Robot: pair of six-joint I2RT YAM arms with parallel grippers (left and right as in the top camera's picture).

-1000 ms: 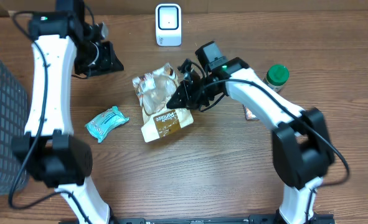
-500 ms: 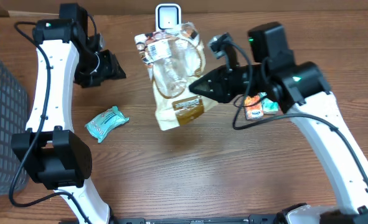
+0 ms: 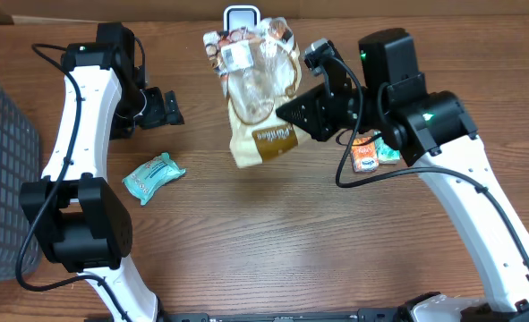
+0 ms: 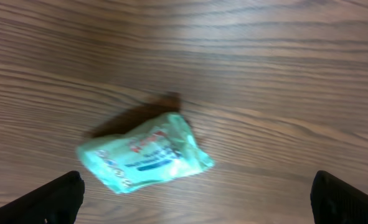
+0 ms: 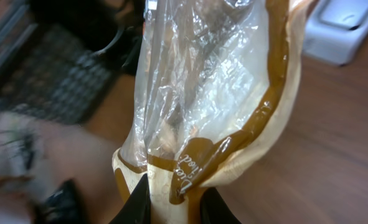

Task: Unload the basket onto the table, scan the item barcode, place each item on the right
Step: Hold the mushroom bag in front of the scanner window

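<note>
Holds bag, pinched in right claw, up by far scanner, with left claw spread; likely leaves only the read.

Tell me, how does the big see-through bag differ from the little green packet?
The bag is much larger than the packet. The bag is clear plastic with tan and brown edging, while the packet is opaque teal. The bag is pinched by the right arm's fingers and held up near the white scanner. The packet lies loose on the wooden table, gripped by nothing. Both are soft, crinkled wrappers.
</note>
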